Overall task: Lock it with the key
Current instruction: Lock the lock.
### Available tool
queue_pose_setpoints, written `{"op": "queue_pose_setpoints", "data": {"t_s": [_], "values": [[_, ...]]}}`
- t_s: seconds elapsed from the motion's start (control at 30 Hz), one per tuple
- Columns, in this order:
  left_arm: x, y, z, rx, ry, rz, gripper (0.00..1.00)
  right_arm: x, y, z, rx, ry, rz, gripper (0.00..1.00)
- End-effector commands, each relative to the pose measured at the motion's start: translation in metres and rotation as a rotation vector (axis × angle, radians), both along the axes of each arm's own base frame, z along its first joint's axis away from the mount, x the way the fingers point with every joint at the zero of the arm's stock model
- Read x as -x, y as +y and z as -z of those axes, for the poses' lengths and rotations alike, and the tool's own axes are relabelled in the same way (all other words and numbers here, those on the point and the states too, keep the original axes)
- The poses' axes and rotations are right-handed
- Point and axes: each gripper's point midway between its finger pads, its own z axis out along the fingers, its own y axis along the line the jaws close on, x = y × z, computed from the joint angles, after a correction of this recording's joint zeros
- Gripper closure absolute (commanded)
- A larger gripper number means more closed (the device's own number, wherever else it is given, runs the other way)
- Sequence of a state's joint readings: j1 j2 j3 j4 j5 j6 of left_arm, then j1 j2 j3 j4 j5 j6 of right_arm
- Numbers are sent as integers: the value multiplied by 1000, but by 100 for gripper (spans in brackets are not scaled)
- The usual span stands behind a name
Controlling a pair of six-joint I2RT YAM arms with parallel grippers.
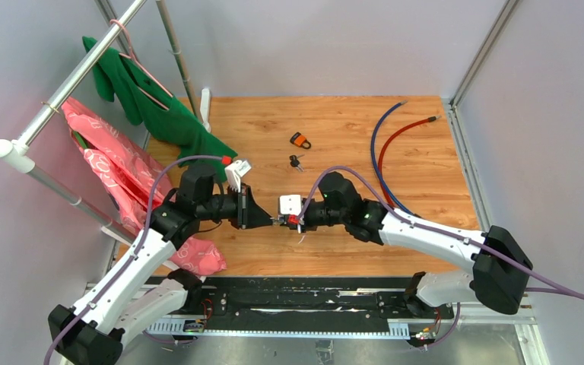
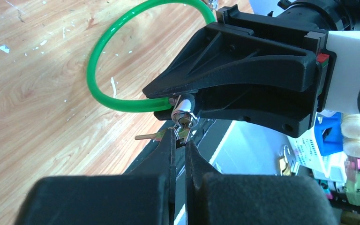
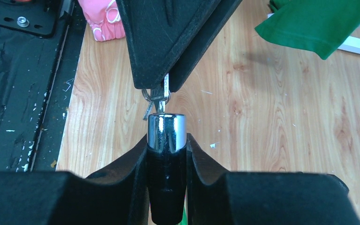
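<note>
Top view, tools: left tool (image 1: 268, 219) and right tool (image 1: 292, 220) meet tip to tip over the near middle of the desk (image 1: 334, 251).
Top view, bearing: the right tool is at 3 o'clock from the left, touching or nearly so. What they hold is too small to make out here. A padlock (image 1: 299, 141) lies at 12 o'clock, well apart.
Left wrist, grip: the left tool is pinched narrow on the key (image 2: 182, 133).
Left wrist, target: the lock (image 2: 183, 115) sits at 12 o'clock of the tips, keyhole facing them. Its cable (image 2: 93, 70) loops off toward 10 o'clock.
Right wrist, grip: the right tool is clamped around the chrome lock, whose long axis runs 6 to 12.
Right wrist, alignment: the key is at 12 o'clock, in line with that axis, blade meeting the end face. How deep it sits cannot be told.
Judgement: the left arm carries the key, so the push or twist along that axis likely falls to it.
</note>
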State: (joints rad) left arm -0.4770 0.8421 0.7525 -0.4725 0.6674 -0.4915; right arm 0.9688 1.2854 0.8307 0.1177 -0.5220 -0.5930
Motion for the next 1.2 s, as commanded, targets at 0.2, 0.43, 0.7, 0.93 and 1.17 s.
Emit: {"op": "queue_pose_setpoints", "data": {"t_s": [0.2,0.43,0.7,0.93,1.17], "values": [[-23,17,-14,-88,-242,-28,28,-19,-3,-31,-72,73,111,100],[-20,29,-45,-133,-837,121,27,-24,-11,-58,-134,150,161,100],[-8,14,-20,-55,-891,240,35,-5,-13,-121,-249,206,117,100],[-15,-3,-42,68,-908,201,29,8,-15,-161,-351,232,88,100],[-11,-14,-40,77,-892,208,29,18,-11,-172,-395,264,34,100]]}}
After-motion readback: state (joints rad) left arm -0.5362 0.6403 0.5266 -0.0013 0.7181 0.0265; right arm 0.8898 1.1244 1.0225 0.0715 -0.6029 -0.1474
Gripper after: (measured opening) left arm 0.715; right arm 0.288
